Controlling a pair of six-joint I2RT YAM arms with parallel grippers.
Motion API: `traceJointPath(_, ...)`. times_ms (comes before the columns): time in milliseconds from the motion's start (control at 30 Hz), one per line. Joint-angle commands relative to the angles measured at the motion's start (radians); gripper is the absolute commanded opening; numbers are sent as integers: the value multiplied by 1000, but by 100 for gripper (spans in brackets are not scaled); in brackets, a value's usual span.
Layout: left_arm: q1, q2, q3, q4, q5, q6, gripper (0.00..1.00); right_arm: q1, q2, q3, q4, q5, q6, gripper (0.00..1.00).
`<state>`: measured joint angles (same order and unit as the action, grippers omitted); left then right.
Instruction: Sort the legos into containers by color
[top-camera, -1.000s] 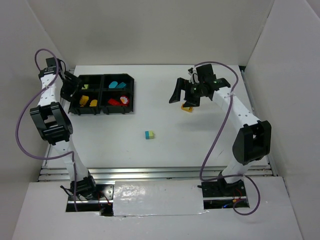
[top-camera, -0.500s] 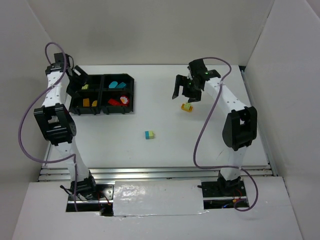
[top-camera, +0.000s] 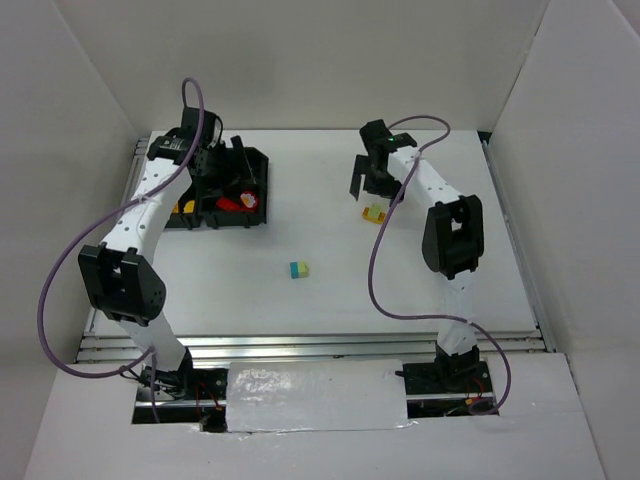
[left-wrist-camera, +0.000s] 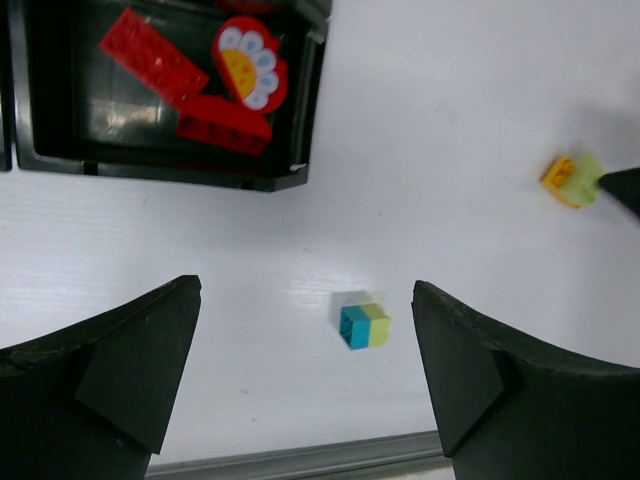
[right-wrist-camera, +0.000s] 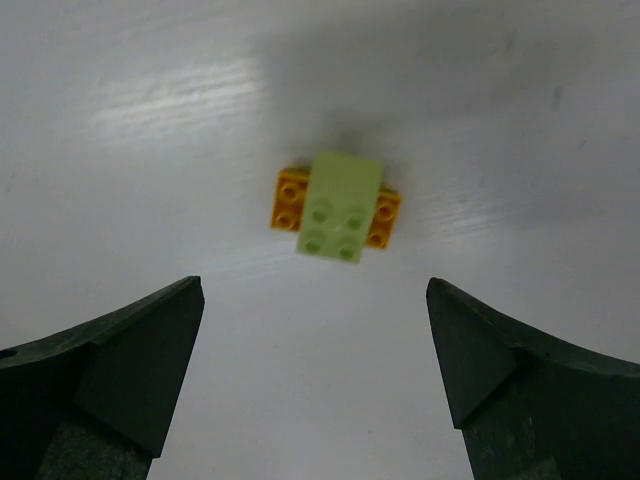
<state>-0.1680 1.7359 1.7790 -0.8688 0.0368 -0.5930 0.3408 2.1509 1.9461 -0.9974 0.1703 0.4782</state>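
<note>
Your left claw is spread wide and holds nothing. From above, it hangs over the tray, and its arm covers most of that tray. In the wrist view, ahead of the claw and to its left, you see one compartment with three red pieces in it: a flat plate, a red block and a round piece with white dots. The teal-and-lime brick shows between the two fingers in that view, a little toward the right one. From above, though, it lies on the desk well apart from the claw, toward the arm bases.

Your right claw is spread wide too, and empty. The orange-and-lime brick lies on the desk just ahead of its fingertips, centred between them and touching neither. Its lime part sits crosswise on top of the orange part. This brick is well apart from the tray and from the teal-and-lime brick.
</note>
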Motion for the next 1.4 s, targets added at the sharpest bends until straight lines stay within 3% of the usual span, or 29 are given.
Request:
traceJointPath(0,18,-53,-62,7,32,38,100,-25,46,88,-64,116,30,100)
traceJointPath(233,16,-58,-67,-10,44,78,100,-42,107,86,-47,141,16,99)
traceJointPath(467,16,-50,-64,-6,48,93,100,-42,78,13,40,46,30,86)
traceJointPath(567,16,-35,-58,-12,57,98,100,-43,96,19,58,25,34,74)
traceJointPath(633,16,-24,-47,-16,64,104,100,-42,118,39,51,8,36,56)
traceJointPath(700,16,-18,-40,-19,60,111,99,-40,130,48,49,5,37,49)
traceJointPath(1000,16,4,-24,-32,55,127,100,-37,144,24,54,-3,51,51)
traceJointPath(1033,16,8,-21,-33,58,127,99,-36,142,19,59,-3,54,47)
traceJointPath(1133,16,16,-10,-36,61,128,100,-28,127,23,63,-5,53,5)
traceJointPath(1167,16,17,-9,-38,60,127,100,-25,125,37,53,-12,51,0)
traceJointPath(1233,18,22,-6,-36,63,125,100,-19,109,60,65,-50,27,0)
traceJointPath(1367,48,27,-6,-24,174,118,99,-3,-18,24,189,-384,-1,0)
